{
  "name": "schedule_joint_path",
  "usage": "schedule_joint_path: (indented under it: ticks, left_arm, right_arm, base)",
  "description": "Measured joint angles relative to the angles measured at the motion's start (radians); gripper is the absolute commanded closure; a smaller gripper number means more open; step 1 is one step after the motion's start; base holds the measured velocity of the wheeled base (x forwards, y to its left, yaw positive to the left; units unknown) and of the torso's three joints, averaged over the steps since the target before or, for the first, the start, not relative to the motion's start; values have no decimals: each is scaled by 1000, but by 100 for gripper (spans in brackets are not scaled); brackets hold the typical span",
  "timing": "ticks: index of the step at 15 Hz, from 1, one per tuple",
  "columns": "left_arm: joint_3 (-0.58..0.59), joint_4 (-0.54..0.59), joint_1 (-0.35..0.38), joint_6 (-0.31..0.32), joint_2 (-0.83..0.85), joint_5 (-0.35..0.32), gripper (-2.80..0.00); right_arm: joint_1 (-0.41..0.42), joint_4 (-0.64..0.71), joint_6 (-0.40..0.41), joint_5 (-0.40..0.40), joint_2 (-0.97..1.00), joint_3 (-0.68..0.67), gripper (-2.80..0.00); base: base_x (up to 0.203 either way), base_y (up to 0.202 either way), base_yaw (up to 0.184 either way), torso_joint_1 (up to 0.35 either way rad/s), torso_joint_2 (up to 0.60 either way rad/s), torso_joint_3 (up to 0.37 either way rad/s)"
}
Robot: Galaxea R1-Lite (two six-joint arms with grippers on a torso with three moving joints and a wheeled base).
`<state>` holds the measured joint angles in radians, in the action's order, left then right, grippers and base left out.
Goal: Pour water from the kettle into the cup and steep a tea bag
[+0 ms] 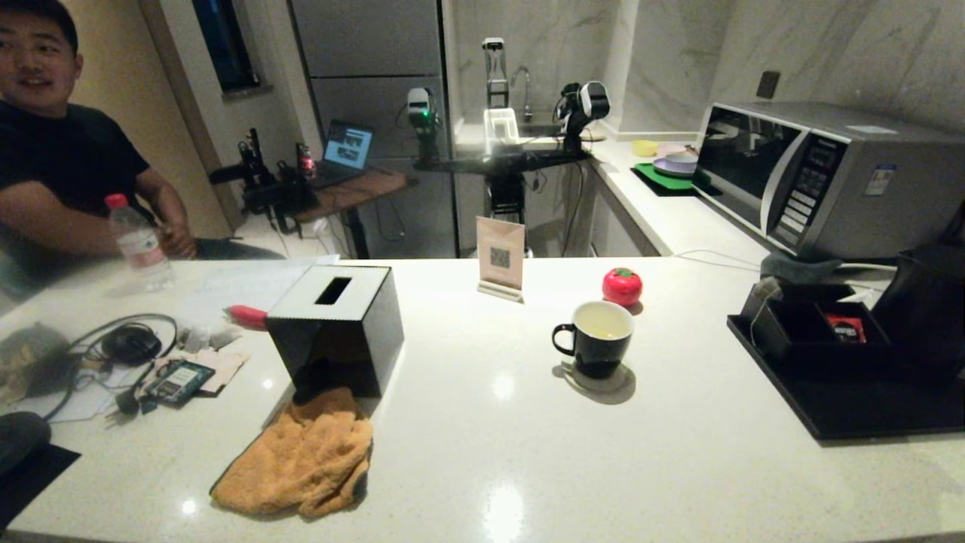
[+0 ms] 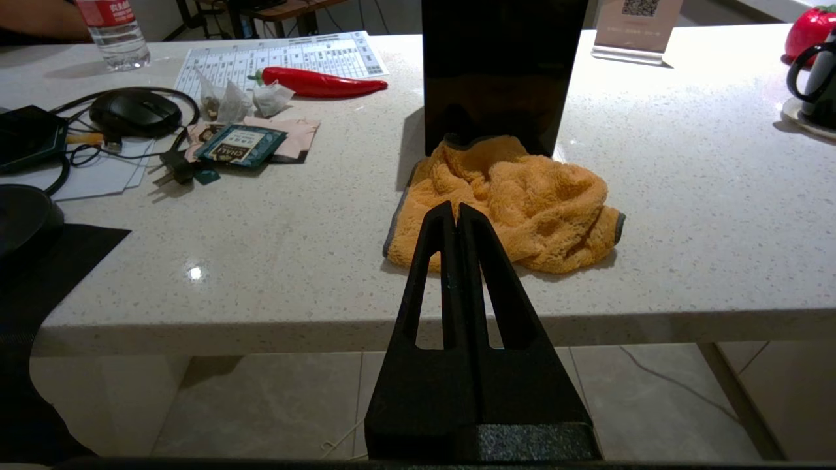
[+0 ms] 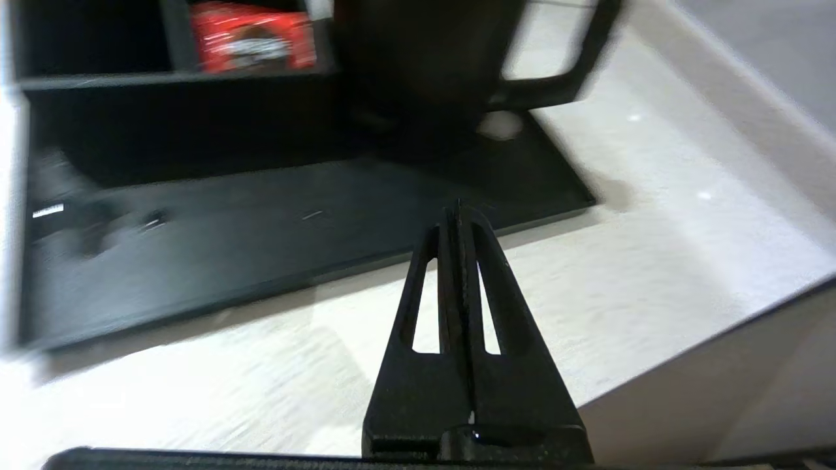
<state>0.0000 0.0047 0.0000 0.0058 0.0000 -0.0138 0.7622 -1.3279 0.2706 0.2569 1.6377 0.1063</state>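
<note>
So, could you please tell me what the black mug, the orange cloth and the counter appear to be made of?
The black mug with a white inside looks like glazed ceramic: smooth, faintly shiny wall. The crumpled orange cloth seems a plush terry or microfibre towel, with fuzzy pile and soft folds. The white speckled counter looks like polished stone or quartz composite, as it mirrors the lamps; which one I cannot tell.

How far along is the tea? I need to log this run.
Pouring looks done: the cup holds pale water, and the kettle stands on the black tray. In hand: nothing; the right gripper is shut and empty near the tray, the left gripper shut off the counter's edge. Left: the tea bag lies by the tray's box, not in the cup.
</note>
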Motion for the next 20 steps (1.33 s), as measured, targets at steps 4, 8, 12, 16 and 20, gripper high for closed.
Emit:
schedule_joint_path:
  ticks: [4, 8, 12, 16, 20]
  left_arm:
    - [0, 0, 0, 0, 0, 0, 0]
    - [0, 0, 0, 0, 0, 0, 0]
    - [0, 0, 0, 0, 0, 0, 0]
    - [0, 0, 0, 0, 0, 0, 0]
    - [0, 0, 0, 0, 0, 0, 0]
  right_arm:
    - [-88, 87, 1, 3, -92, -38, 0]
    - [-186, 227, 0, 1, -203, -64, 0]
    - [-328, 277, -3, 1, -289, -99, 0]
    - [-436, 379, -14, -4, -357, -105, 0]
    - [-522, 479, -34, -4, -436, -106, 0]
  base:
    - [0, 0, 0, 0, 0, 0]
    - [0, 0, 0, 0, 0, 0]
    - [0, 0, 0, 0, 0, 0]
    - [0, 0, 0, 0, 0, 0]
    - [0, 0, 0, 0, 0, 0]
